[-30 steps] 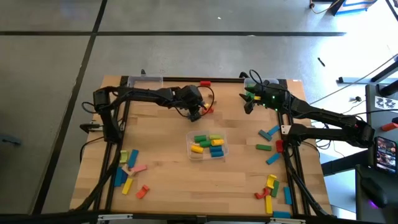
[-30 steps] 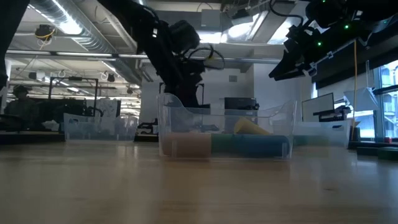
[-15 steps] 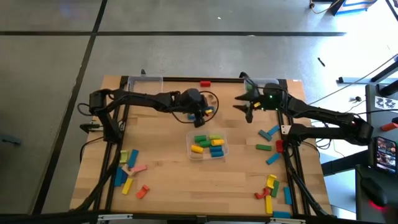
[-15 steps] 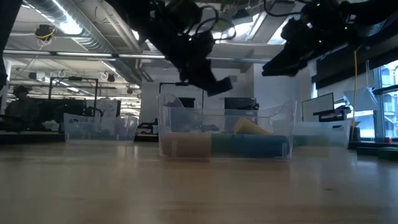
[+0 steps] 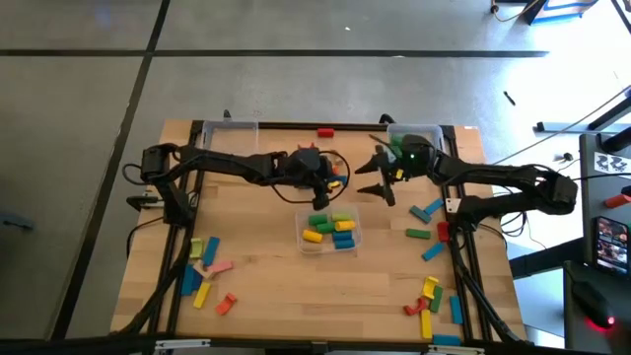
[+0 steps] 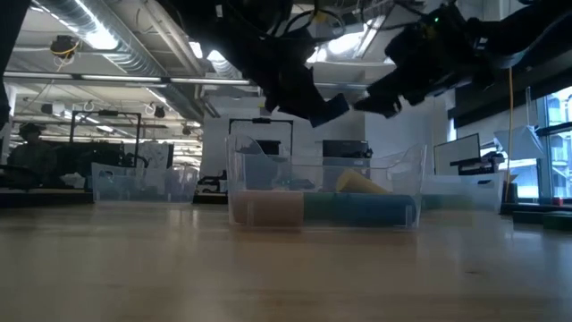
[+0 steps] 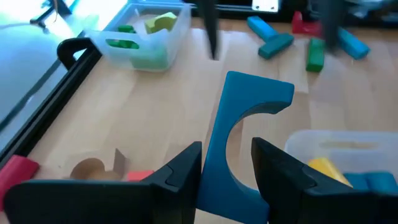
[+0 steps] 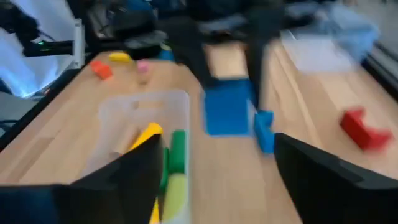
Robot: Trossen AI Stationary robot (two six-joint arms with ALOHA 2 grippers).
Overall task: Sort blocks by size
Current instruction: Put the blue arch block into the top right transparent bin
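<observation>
A blue arch block (image 7: 245,112) is lifted above the table, with my left gripper (image 5: 331,184) shut on it just beyond the far edge of the middle clear bin (image 5: 353,237). That bin holds several yellow, green and blue blocks. My right gripper (image 5: 376,182) hovers open a little to the right of the arch, touching nothing. In the right wrist view the arch (image 8: 227,112) shows ahead of my right gripper (image 8: 217,186), between the other arm's dark fingers. My left gripper pinches the blue arch between its two fingers at one leg end (image 7: 217,183), one finger on the flat back, the other at the leg's foot. The fingers slant down from the table's left and lie across the arch. The other leg (image 7: 267,99) juts past the fingertips, clear of the table.
A clear bin with green and yellow blocks (image 5: 415,136) stands at the far right, another bin (image 5: 229,128) at the far left. Loose blocks lie near left (image 5: 203,272), near right (image 5: 432,298) and mid right (image 5: 426,211). A red block (image 5: 325,131) lies at the far edge.
My left gripper has carried the blue arch toward the table's right and near edge, up to the middle bin, tipping closer to level. My right gripper has come away from the far right bin toward the middle, turned about, and opened wider.
</observation>
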